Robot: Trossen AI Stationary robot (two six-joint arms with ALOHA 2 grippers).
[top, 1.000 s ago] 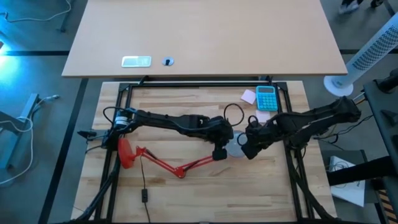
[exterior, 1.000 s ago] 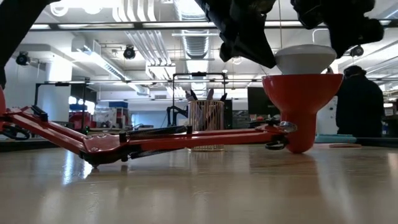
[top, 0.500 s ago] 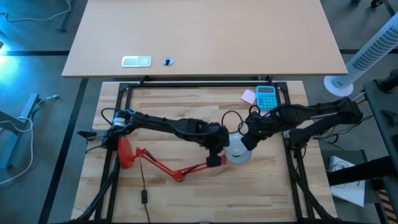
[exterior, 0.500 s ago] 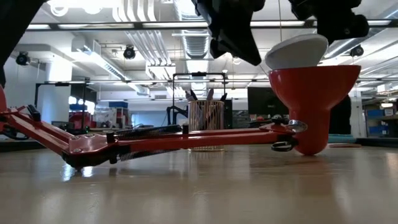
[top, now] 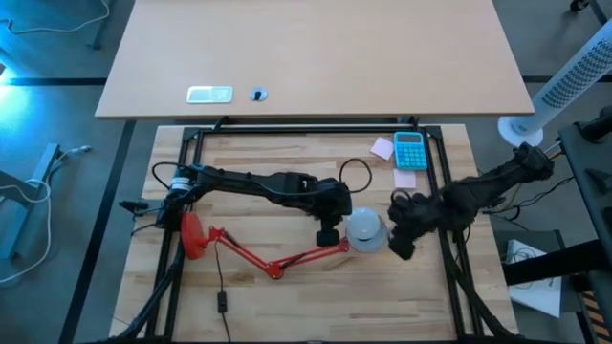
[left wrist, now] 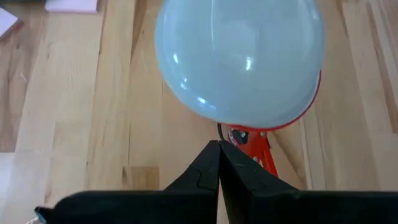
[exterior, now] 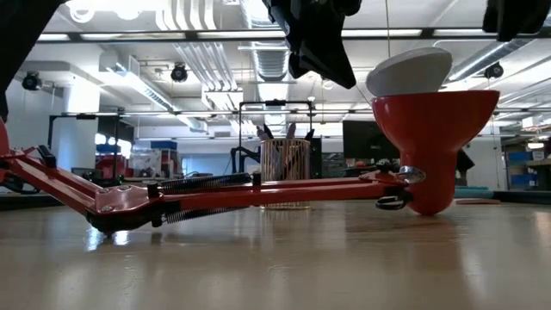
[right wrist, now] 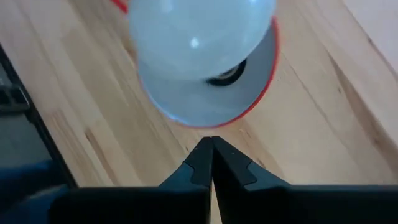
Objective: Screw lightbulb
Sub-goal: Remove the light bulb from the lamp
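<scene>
The white lightbulb (top: 365, 227) sits dome up and tilted in the mouth of the red desk lamp's cone shade (exterior: 435, 129), its neck hidden inside. The dome also shows in the low view (exterior: 411, 71), the left wrist view (left wrist: 239, 62) and the right wrist view (right wrist: 199, 31). The lamp lies on the table with its shade mouth up and its jointed arm (top: 287, 258) flat. My left gripper (top: 328, 232) is shut, just left of the shade and above it. My right gripper (top: 402, 241) is shut, just right of the shade.
A blue calculator (top: 409, 150) and pink notes (top: 382, 147) lie at the far right. The lamp's red base (top: 193, 236) is at the left, with a black cord (top: 222, 287) running to the near edge. A black frame (top: 306, 128) borders the table.
My right gripper has drawn back from over the bulb, toward the table's right and near edges. The bulb, upright in the shade a second ago, now sits tilted. The lamp's shade and arm have shifted a little on the table.
</scene>
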